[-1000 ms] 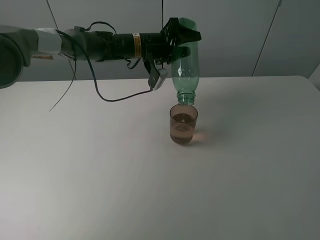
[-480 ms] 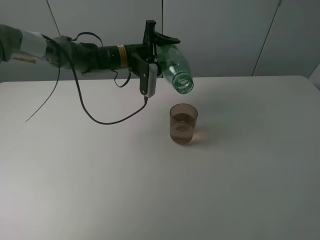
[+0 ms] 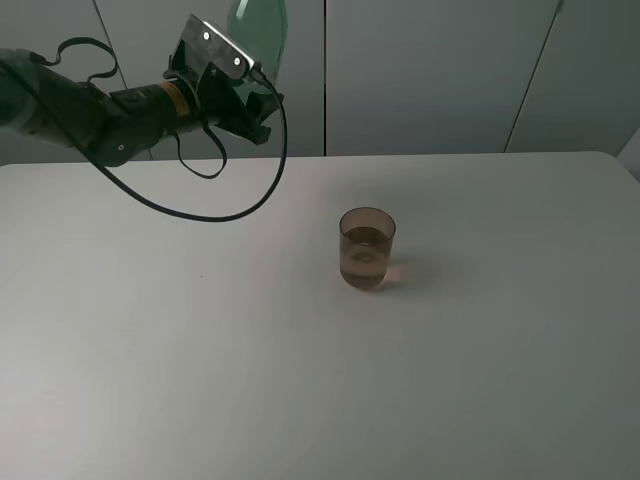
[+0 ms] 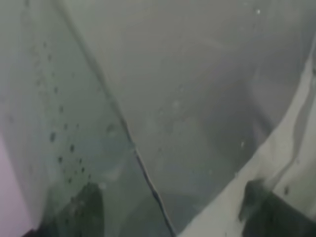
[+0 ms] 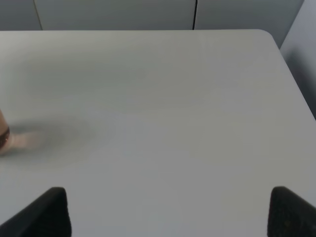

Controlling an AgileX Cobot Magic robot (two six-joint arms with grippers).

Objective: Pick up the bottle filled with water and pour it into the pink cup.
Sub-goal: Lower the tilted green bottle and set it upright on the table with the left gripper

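Note:
The pink cup stands upright on the white table, right of centre, with liquid in it. My left gripper is raised at the back left, well to the left of the cup, and is shut on the green bottle. The bottle's body sticks up past the top of the view and its neck is hidden. In the left wrist view the bottle fills the picture, with droplets inside, between the dark fingertips. My right gripper is open and empty over bare table. The cup's edge shows at one side.
A black cable loops down from the left arm over the back of the table. Grey wall panels stand behind the table's far edge. The table's rounded far right corner shows in the right wrist view.
The left gripper has carried the bottle from neck-down over the cup up and away to the back left, turning it as it went. The cup has not moved.

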